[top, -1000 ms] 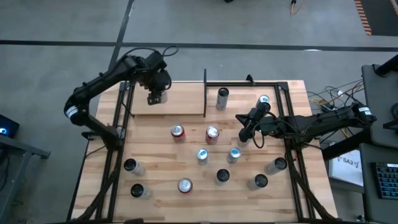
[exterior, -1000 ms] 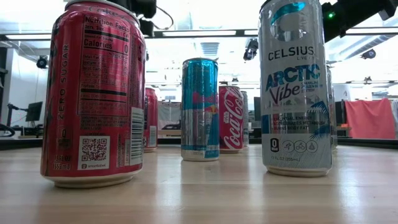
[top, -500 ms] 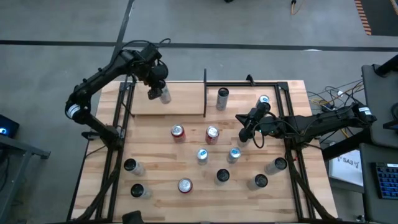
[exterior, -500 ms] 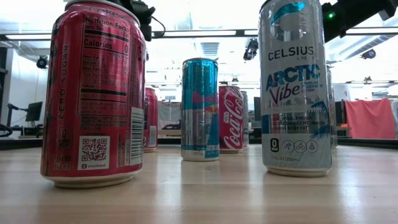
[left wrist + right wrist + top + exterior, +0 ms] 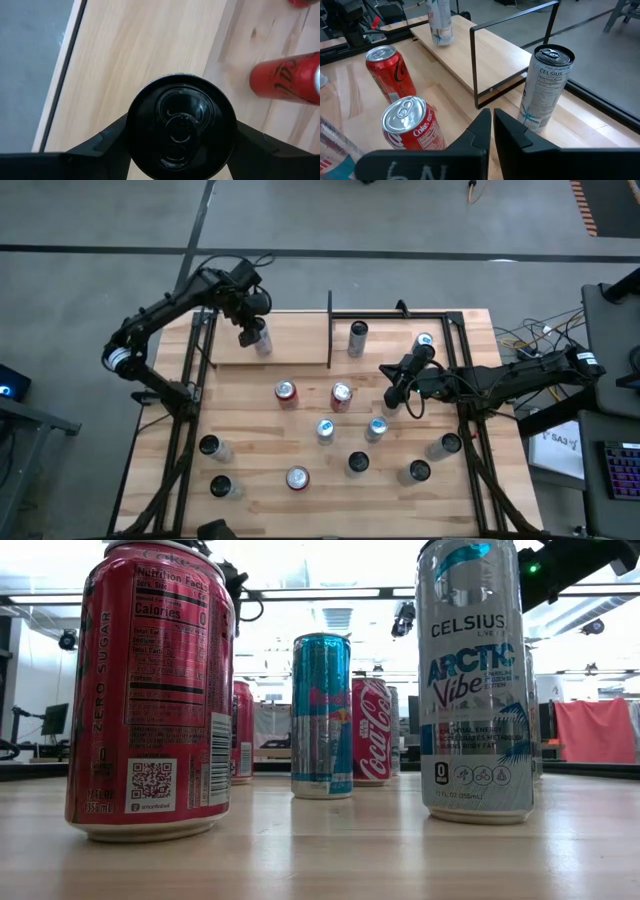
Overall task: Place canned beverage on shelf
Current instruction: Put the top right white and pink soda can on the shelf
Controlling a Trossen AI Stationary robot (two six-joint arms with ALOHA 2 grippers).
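The canned beverage, pale with a black top, is over the left part of the shelf, a pale plywood panel at the table's far side. My left gripper is above the can and shut on it. The right wrist view shows the same can far off, at the shelf's surface. My right gripper hovers shut over the table right of centre, near a red can, and holds nothing. My left gripper pinches the can's upper wall just under the top rim, one finger on each side. The fingers come steeply from above. The can hangs upright below them. I cannot tell whether its base rests on the shelf or hangs just above it.
A bare black frame adjoins the shelf on the right, with a Celsius can by it and another can farther right. Several cans stand on the table's middle and near part, among them three red ones.
My left gripper has carried the can a little toward the table's right edge and down toward the shelf, rolling slightly about its own axis. It has stayed shut on the can throughout.
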